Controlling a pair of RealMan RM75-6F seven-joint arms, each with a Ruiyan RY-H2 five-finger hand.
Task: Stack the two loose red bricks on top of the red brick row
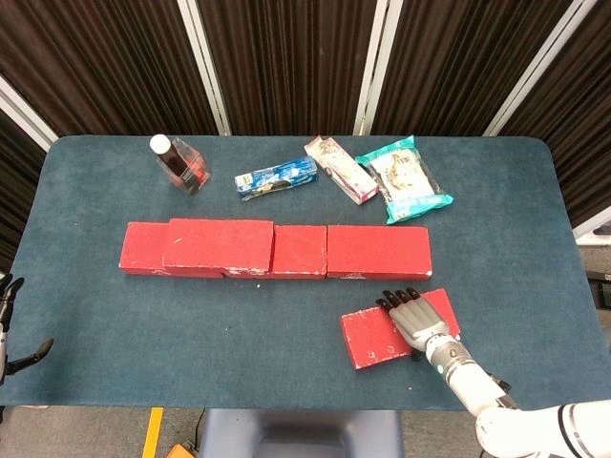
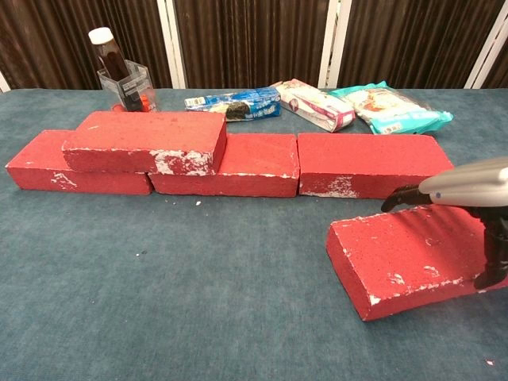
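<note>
One red brick [image 1: 217, 246] is already sitting on the brick row [image 1: 378, 252], and the right robot hand [image 1: 417, 320] is lying spread over the loose brick [image 1: 377, 336] on the table [image 1: 286, 334], not lifting yet.

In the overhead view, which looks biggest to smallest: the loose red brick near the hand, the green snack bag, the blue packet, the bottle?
1. loose red brick
2. green snack bag
3. blue packet and bottle: too alike to rank.
</note>
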